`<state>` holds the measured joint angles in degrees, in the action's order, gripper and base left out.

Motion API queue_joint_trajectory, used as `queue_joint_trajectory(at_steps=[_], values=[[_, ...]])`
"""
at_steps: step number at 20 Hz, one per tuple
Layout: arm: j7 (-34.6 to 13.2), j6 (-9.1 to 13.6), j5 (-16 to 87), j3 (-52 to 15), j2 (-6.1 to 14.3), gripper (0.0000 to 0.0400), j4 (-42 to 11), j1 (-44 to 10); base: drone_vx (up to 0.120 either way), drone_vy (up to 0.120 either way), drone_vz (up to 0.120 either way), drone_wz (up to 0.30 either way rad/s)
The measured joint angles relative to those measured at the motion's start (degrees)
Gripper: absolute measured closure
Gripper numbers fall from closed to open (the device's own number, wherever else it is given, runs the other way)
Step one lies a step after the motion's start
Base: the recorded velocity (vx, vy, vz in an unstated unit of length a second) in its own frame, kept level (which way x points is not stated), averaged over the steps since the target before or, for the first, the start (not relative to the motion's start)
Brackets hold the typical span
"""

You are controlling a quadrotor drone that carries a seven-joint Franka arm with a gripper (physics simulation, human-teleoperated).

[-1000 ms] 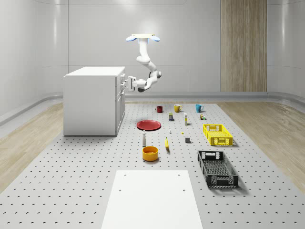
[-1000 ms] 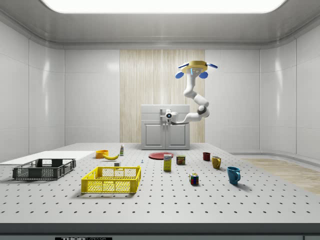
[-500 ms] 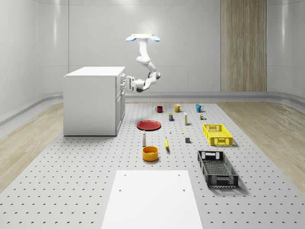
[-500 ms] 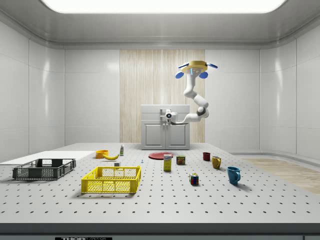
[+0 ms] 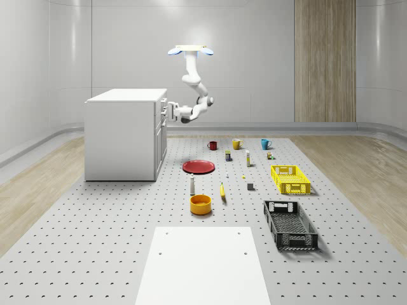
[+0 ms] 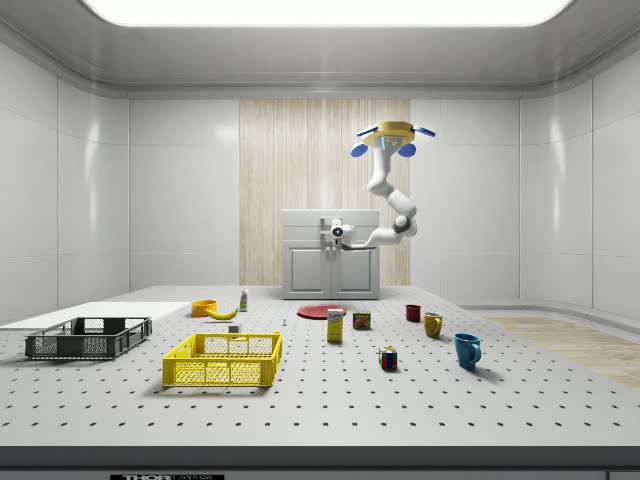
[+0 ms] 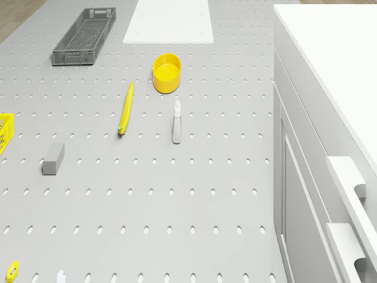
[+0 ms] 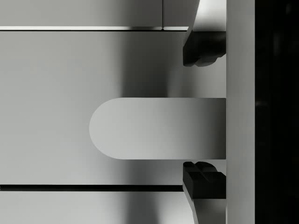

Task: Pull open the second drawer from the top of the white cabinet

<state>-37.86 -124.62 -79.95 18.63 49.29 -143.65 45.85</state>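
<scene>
Since a second ago the arm has drawn in, bringing the gripper (image 5: pixel 166 114) up against the front of the white cabinet (image 5: pixel 121 135). Its fingers (image 8: pixel 204 46) stand open on either side of a drawer handle (image 8: pixel 159 128), not yet touching it. The drawer (image 8: pixel 70 107) is shut. The drone (image 5: pixel 189 49) hovers beside the cabinet, beyond the red plate (image 5: pixel 198 166), towards the red mug.
</scene>
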Motion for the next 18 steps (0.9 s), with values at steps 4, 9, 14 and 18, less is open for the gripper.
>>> queue_joint_trajectory(at_steps=[4, 9, 14, 18], values=[[0.24, 0.44, -0.72, -0.71, -0.47, 0.01, 0.14, -0.8, 0.0, 0.0, 0.0, 0.0], [0.92, 1.63, -1.24, -0.6, -2.22, 0.01, 1.25, -1.59, 0.0, 0.0, 0.0, 0.0], [1.37, 2.67, -1.69, -0.7, -3.43, 0.0156, 1.99, -2.47, 0.0, 0.0, 0.0, 0.0], [1.56, 3.32, -2.04, -1.03, -3.91, 0.0247, 2.22, -3.25, 0.0, 0.0, 0.0, 0.0]])
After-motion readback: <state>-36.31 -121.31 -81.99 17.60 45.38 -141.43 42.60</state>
